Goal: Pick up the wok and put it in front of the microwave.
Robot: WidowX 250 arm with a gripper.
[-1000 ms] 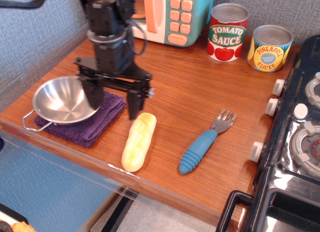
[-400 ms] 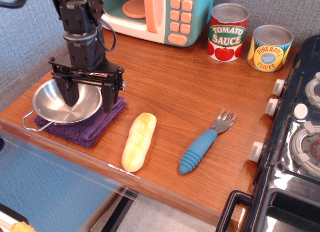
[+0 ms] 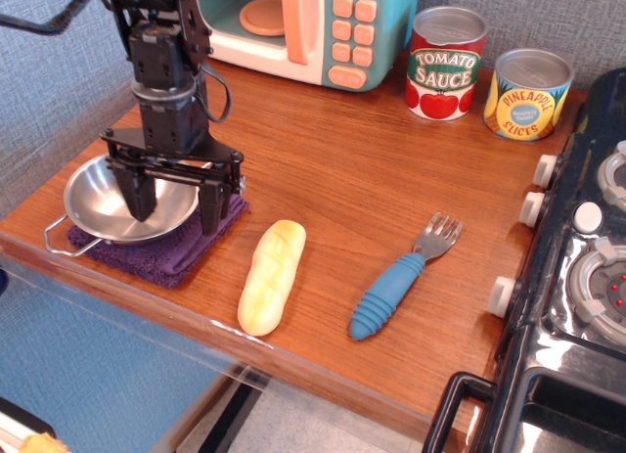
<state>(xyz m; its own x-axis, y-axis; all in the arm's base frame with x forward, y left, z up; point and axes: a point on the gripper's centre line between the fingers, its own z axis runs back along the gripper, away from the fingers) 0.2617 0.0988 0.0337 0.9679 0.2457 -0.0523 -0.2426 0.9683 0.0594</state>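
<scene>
The wok (image 3: 112,203), a small shiny steel bowl with wire loop handles, sits on a folded purple cloth (image 3: 161,246) at the table's front left. My black gripper (image 3: 176,210) is open and hangs right over the wok's right rim, one finger inside the bowl and the other outside it on the cloth. The microwave (image 3: 313,27), teal with a cream front and pink buttons, stands at the back, its door shut with a pink plate inside.
A yellow bread roll (image 3: 271,276) and a blue-handled fork (image 3: 396,282) lie in front. Tomato sauce (image 3: 446,64) and pineapple cans (image 3: 527,93) stand at the back right. A black stove (image 3: 577,277) fills the right side. Bare wood lies before the microwave.
My gripper moved left from beside the cloth to over the wok, then lowered slightly so its fingers straddle the wok's right rim. The wok has not moved.
</scene>
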